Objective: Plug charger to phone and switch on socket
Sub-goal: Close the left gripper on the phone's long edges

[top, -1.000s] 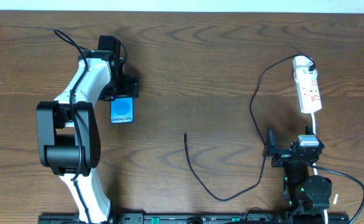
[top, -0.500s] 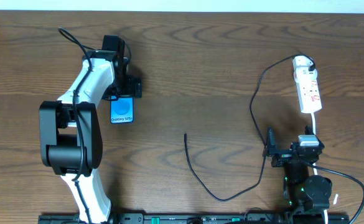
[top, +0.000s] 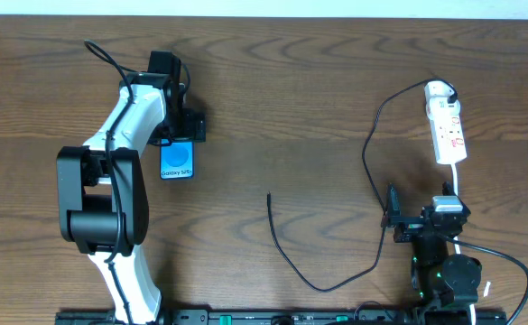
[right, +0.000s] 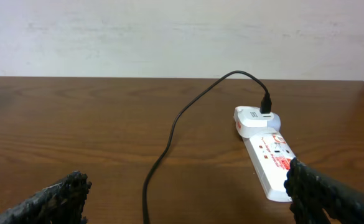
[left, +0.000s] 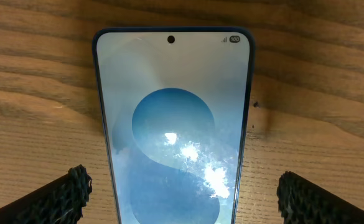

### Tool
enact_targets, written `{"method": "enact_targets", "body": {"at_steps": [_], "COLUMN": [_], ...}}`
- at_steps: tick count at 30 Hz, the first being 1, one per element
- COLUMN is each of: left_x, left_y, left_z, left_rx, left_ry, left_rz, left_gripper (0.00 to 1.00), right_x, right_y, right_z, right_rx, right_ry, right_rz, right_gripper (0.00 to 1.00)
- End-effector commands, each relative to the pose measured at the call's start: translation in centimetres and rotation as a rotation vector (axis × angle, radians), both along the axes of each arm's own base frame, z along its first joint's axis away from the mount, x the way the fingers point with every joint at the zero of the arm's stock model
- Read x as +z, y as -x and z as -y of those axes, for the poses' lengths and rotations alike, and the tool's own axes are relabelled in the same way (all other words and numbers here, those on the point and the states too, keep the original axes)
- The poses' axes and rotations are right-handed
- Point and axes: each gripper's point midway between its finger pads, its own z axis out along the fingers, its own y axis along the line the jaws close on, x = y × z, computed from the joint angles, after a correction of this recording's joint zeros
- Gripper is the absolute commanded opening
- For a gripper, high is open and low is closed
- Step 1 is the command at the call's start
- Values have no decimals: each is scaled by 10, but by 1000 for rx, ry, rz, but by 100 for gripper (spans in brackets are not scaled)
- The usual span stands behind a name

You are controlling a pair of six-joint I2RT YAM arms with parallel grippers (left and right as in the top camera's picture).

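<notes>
Left claw: left gripper [top: 180, 137] is wide open and empty, one finger on each side of the phone's top end, touching nothing that I can see.
Directly under it: the phone [left: 175, 124] lies flat and face up between the fingertips [left: 66, 193], screen lit blue. There is bare wood either side of its edges.
Out from the left claw: the plug tip [top: 269, 196] lies loose on the table [top: 291, 54], off to the claw's right and nearer the robot's base. It is well apart from the phone, and nothing holds it.
Cable run: the charger [top: 365, 155] loops from that tip toward the base, then swings up past the right claw to the far end of the strip.
Right claw: right gripper [right: 194, 202] is also wide open and empty, raised by its own base, with the cable passing just ahead of it.
Ahead of the right claw: the socket [right: 269, 155] is forward and to its right, with the charger's other end already seated in its far end. I can't tell the switch position.
Step in hand: looks like securing the phone. The phone isn't plugged in yet.
Next move: I'd say lower and close on the phone's side edges, squarely and without skidding it. Then one claw has to pick up that thin plug tip and line it up with the port at the phone's near end.
</notes>
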Motion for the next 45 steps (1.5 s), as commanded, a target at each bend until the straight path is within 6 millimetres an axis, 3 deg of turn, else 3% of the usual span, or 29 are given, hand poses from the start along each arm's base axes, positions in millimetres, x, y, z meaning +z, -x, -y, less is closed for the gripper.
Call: {"method": "enact_targets", "body": {"at_steps": [1,23,45], "left_x": [-14,-37,-37], "left_y": [4,20,21], "left_z": [-3,-4,-5], "left_rx": [33,32,32], "left_ry": [-7,-11,-12], "left_rz": [-34,-83,-88], "left_gripper": [98,98,98], "right_x": [-2,-2,-2], "right_y": [0,0,0], "right_z": [0,0,0], "right_rx": [-3,-3,-3], "right_ry": [12,12,12], "right_rz": [1,1,1], "right_gripper": [99,99,99]}}
